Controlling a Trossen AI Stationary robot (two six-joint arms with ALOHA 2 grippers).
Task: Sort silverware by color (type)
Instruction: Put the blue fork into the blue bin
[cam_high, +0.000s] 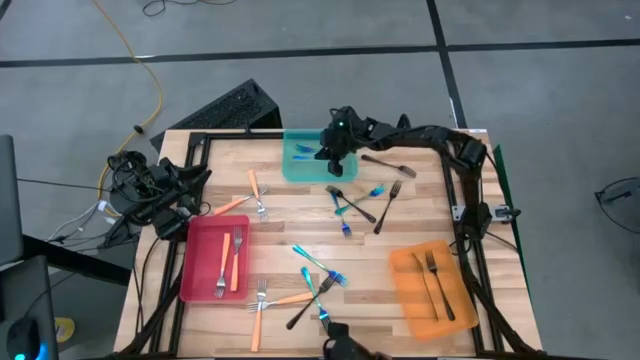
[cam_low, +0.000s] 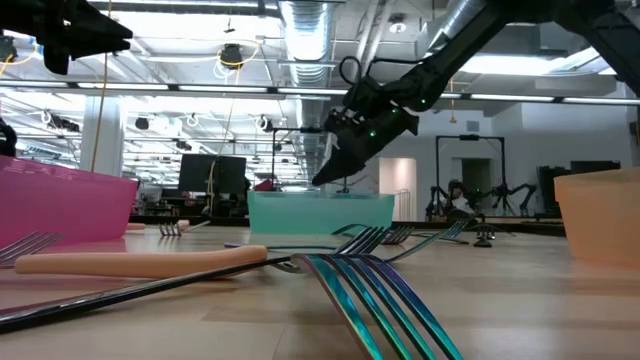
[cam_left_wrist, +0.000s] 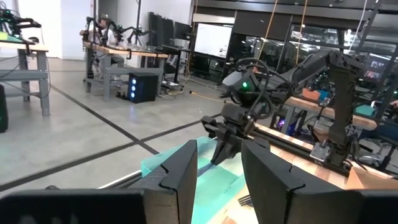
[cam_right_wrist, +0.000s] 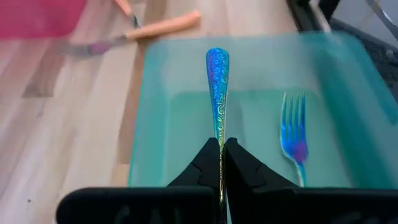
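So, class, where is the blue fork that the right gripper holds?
In the right wrist view the blue fork hangs pinched in the right gripper above the teal tray, beside another blue fork lying inside.

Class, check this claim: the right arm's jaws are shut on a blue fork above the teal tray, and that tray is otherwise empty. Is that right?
Not quite. The right gripper does hold a blue fork above the teal tray, but the tray is not empty: the right wrist view shows another blue fork already lying in it.
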